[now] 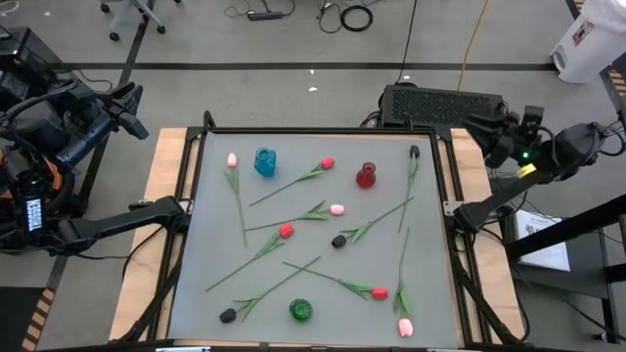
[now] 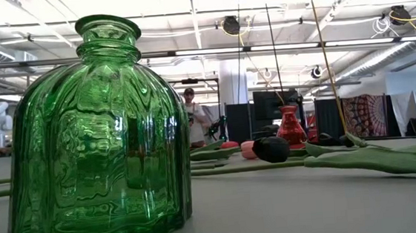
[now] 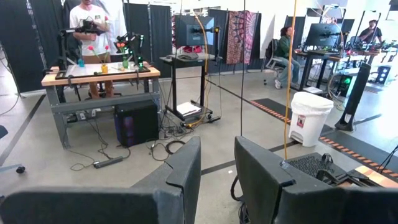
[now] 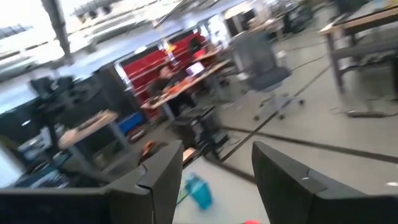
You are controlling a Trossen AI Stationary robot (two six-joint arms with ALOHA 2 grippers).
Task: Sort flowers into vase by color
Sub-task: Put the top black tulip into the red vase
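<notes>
Nine tulips lie flat on the grey mat [image 1: 196, 244]: red heads [image 1: 327, 164] [image 1: 286, 231] [image 1: 380, 292], pink heads [image 1: 232, 159] [image 1: 337, 209] [image 1: 404, 328], black heads [image 1: 415, 152] [image 1: 338, 241] [image 1: 228, 315]. Three glass vases stand upright: blue [image 1: 265, 161], red [image 1: 367, 176], green [image 1: 300, 311]. The green vase [image 2: 94, 140] fills the low view, with a black head [image 2: 271, 149] behind it. My left gripper [image 1: 132, 103] [image 3: 217, 149] is open, off the table's left far corner. My right gripper [image 1: 479, 127] [image 4: 217, 155] is open, past the right far corner, facing the blue vase [image 4: 198, 191].
A dark keyboard-like unit [image 1: 440, 103] sits beyond the table's far edge. A black frame [image 1: 323, 131] borders the mat. Long stems cross each other in the mat's middle. People stand and sit in the room beyond [image 3: 93, 25].
</notes>
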